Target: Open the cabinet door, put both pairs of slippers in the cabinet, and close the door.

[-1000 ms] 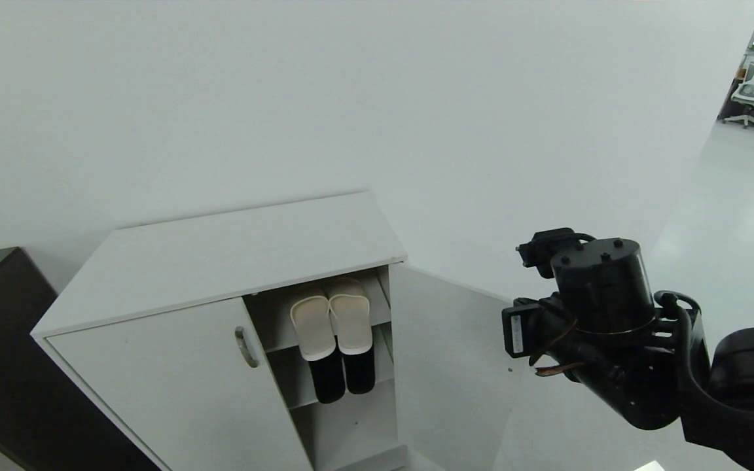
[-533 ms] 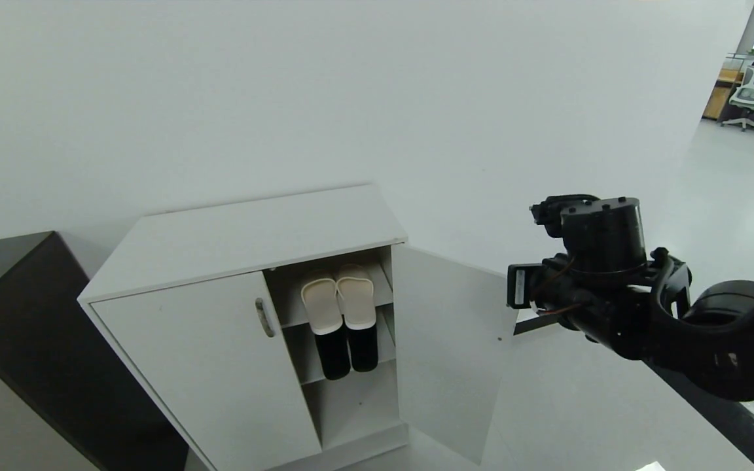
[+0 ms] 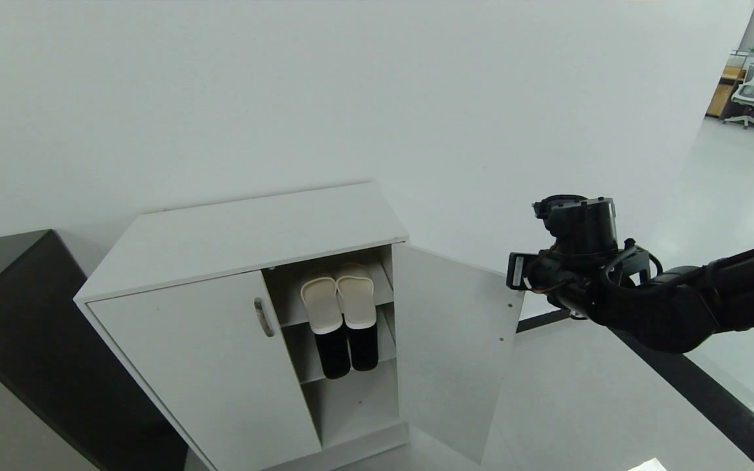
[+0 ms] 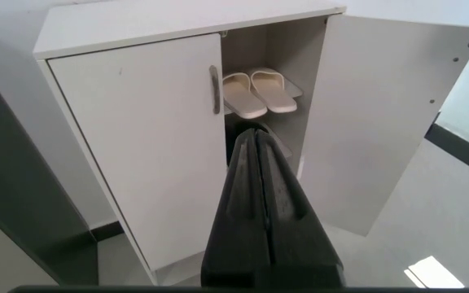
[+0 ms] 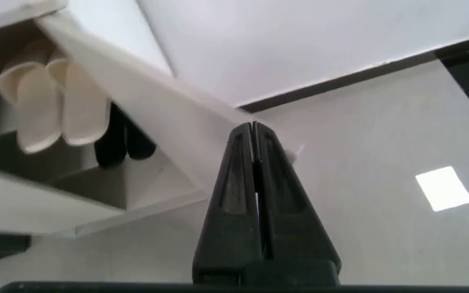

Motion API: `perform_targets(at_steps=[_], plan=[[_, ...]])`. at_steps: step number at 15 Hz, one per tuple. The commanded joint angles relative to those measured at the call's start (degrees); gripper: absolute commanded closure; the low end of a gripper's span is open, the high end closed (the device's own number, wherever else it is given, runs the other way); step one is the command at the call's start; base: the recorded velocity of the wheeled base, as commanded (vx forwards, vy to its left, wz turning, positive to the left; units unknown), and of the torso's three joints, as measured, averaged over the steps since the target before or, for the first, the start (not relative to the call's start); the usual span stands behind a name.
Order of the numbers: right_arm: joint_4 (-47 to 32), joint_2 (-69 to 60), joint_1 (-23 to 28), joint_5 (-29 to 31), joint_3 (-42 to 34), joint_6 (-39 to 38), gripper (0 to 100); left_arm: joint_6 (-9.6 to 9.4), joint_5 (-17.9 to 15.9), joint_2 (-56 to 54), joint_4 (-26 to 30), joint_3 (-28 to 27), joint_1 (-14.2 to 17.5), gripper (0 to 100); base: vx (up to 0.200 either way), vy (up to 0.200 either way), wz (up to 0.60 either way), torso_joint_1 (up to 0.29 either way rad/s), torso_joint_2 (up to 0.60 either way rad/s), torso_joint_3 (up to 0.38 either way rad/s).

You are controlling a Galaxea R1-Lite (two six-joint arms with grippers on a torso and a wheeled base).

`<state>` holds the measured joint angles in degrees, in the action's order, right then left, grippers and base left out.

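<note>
Cabinet [image 3: 246,235] sits lower left of centre in your head view, with its right door [image 3: 449,340] swung open. Cream slippers [image 3: 338,301] lie on the upper shelf, and black slippers [image 3: 349,353] are just below. Your right gripper [image 5: 256,138], fingers pressed together, is near the door's outer edge. Your left gripper [image 4: 256,142] is likewise closed and holds nothing.
</note>
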<state>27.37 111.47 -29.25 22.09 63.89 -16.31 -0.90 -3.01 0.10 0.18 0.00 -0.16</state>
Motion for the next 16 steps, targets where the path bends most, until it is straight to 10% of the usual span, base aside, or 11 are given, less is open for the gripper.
perform_targets(at_steps=[1, 16], plan=[[2.25, 3.31, 1.3, -0.12, 0.45, 0.14, 100, -0.06, 0.02, -0.01, -0.01, 0.0, -0.02, 100, 0.0, 0.0, 0.0, 0.0, 0.0, 0.0], [2.78, 5.78, 2.79, -1.87, 0.71, 0.14, 100, 0.02, -0.07, -0.01, -0.01, 0.0, -0.02, 100, 0.0, 0.0, 0.0, 0.0, 0.0, 0.0]])
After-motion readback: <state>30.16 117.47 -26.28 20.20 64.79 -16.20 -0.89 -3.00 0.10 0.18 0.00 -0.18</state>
